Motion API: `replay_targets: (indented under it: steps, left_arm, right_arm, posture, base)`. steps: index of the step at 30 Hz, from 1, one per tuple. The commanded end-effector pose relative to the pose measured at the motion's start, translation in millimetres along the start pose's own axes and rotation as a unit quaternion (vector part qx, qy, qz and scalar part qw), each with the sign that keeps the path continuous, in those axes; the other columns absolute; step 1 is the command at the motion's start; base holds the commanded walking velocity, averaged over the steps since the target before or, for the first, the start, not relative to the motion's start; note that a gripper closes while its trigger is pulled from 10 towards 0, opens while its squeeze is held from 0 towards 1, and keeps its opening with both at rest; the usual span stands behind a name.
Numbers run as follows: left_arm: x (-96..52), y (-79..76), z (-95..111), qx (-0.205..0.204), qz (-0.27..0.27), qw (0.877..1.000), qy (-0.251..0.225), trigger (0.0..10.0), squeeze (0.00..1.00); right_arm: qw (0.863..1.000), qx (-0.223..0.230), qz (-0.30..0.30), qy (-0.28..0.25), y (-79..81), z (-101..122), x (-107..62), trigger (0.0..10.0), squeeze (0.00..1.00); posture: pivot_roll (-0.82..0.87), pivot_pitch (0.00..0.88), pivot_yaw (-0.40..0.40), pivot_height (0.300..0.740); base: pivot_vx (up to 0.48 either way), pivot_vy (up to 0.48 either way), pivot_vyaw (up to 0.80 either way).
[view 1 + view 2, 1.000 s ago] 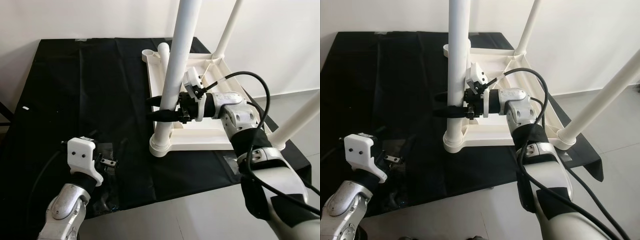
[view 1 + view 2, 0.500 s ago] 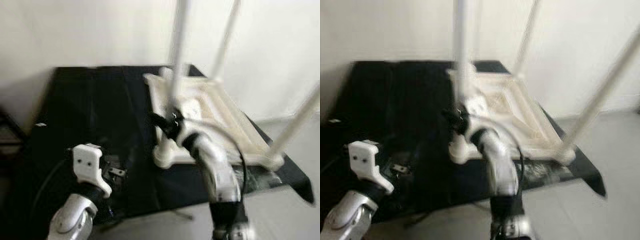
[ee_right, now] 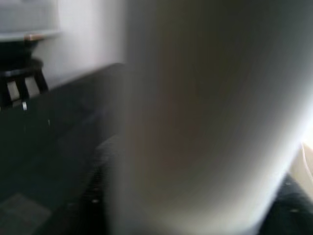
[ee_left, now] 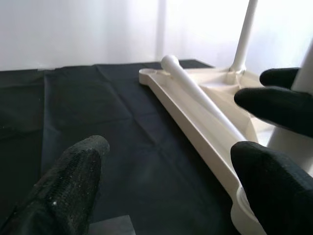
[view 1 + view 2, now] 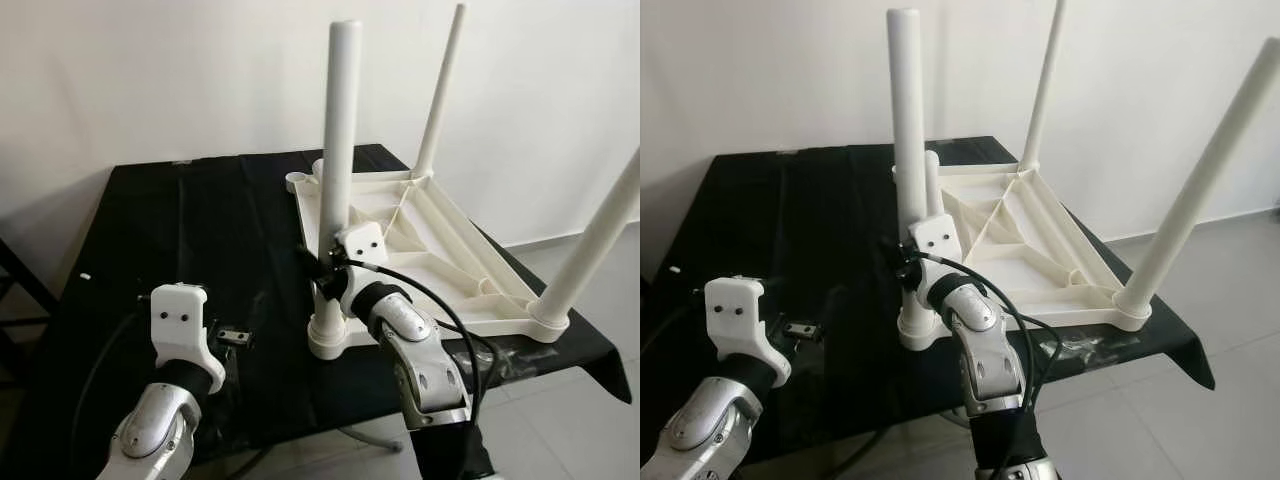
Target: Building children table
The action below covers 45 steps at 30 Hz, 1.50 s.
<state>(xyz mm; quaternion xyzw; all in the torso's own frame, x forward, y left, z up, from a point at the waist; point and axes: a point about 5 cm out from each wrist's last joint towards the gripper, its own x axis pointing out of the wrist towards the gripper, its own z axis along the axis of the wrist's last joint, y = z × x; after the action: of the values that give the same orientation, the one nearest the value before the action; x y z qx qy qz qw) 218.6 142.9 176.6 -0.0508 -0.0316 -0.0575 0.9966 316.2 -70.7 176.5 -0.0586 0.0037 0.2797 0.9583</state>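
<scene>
While the white table (image 5: 430,245) lay upside down on the black bench (image 5: 180,240), the right gripper (image 5: 318,268) clenched its near leg (image 5: 333,190).
The left gripper (image 4: 166,161) hovered with fingers (image 4: 73,181) spread; a loose leg (image 4: 195,95) lay in the upturned top.

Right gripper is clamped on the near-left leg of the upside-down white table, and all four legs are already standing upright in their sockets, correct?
Not quite. The right gripper is on the near-left round white plastic leg of the upturned white plastic children's table, but three legs stand upright. The fourth white leg lies loose along the table's left edge, its far corner socket unfilled, as the left wrist view shows.
</scene>
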Motion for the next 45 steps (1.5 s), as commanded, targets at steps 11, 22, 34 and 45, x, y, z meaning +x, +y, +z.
replay_targets:
  steps: [11,22,34,45]
  left_arm:
    - [-7.9,-24.6,32.4,0.009,-0.005,1.000,-0.026,10.0,0.00]
    - [-26.1,-0.5,29.2,0.092,0.005,0.996,-0.012,10.0,0.00]
    - [-49.6,10.5,36.5,0.111,-0.029,0.992,-0.044,10.0,0.00]
    - [-55.6,17.5,34.5,0.074,-0.075,0.992,-0.064,10.0,0.00]
  right_arm:
    - [0.907,-0.103,0.408,-0.034,-7.4,37.8,-32.7,10.0,0.00]
    - [0.892,-0.055,0.447,-0.025,-40.5,35.1,-19.4,10.0,0.00]
    - [0.848,-0.030,0.529,-0.003,-64.9,49.9,-26.3,0.0,0.00]
    - [0.901,-0.028,0.433,-0.005,-50.1,26.6,-34.1,0.0,0.00]
  posture:
    - [-0.05,0.000,-0.015,0.740]
    - [-0.06,0.064,-0.026,0.740]
    - [-0.07,0.075,-0.067,0.740]
    - [-0.10,0.104,-0.092,0.740]
  base:
    - [0.000,0.000,0.00]
    - [0.000,0.000,0.00]
    - [0.000,0.000,0.00]
    - [0.000,0.000,0.00]
